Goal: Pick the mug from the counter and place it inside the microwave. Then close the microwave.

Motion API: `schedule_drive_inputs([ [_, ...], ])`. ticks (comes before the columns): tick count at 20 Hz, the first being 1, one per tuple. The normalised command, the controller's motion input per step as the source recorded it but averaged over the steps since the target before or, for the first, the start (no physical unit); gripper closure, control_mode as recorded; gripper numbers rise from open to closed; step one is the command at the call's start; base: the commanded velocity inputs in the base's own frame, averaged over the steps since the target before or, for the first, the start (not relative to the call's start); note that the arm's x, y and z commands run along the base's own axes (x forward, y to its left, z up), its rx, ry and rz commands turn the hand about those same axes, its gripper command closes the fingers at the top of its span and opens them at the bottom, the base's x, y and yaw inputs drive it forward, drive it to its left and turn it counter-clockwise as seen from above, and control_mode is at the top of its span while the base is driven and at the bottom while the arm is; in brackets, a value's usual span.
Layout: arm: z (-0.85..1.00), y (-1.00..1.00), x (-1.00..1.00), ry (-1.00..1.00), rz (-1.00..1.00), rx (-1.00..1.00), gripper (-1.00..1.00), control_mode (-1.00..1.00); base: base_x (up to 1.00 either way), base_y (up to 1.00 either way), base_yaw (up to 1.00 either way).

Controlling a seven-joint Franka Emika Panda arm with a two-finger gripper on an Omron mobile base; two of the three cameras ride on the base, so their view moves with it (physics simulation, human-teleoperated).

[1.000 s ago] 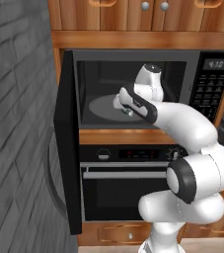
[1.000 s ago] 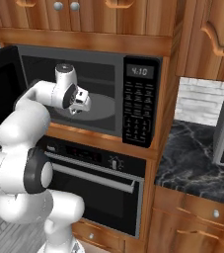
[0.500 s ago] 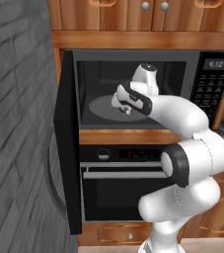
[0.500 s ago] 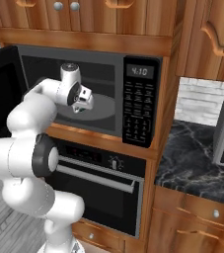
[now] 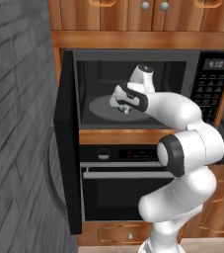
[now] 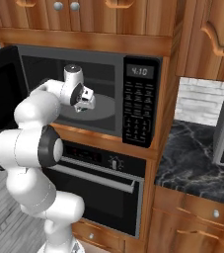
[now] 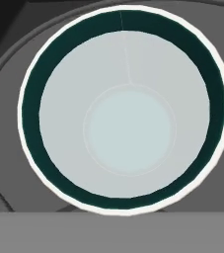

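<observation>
One small white cylindrical mug with a teal-green rim (image 7: 123,111) sat on the round grey turntable (image 5: 101,105) inside the large black open-doored microwave (image 6: 140,101), below the end effector (image 5: 124,105), whose grip I cannot tell.

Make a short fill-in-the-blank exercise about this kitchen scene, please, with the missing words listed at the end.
1. The microwave door stands ____.
2. The gripper reaches inside the microwave, above the round grey ____.
3. In the hand view, the mug is seen from ____, so its inside bottom shows.
4. The band inside the mug's rim is dark ____.

Missing words: open; turntable; above; teal
</observation>
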Motion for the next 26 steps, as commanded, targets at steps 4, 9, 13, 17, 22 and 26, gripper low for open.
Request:
schedule_drive_inputs([
  [4, -0.09, 0.0, 0.23, 0.0, 0.0, 0.0, 1.0, -1.0, 0.0, 0.0, 0.0],
  [9, -0.06, 0.0, 0.01, 0.0, 0.0, 0.0, 1.0, -1.0, 0.0, 0.0, 0.0],
  [13, -0.05, 0.0, 0.0, 0.0, 0.0, 0.0, 1.0, -1.0, 0.0, 0.0, 0.0],
  [17, -0.29, 0.0, 0.0, 0.0, 0.0, 0.0, 1.0, -1.0, 0.0, 0.0, 0.0],
  [22, -0.05, 0.0, 0.0, 0.0, 0.0, 0.0, 1.0, -1.0, 0.0, 0.0, 0.0],
  [26, 0.0, 0.0, 0.0, 0.0, 0.0, 0.0, -1.0, -1.0, 0.0, 0.0, 0.0],
])
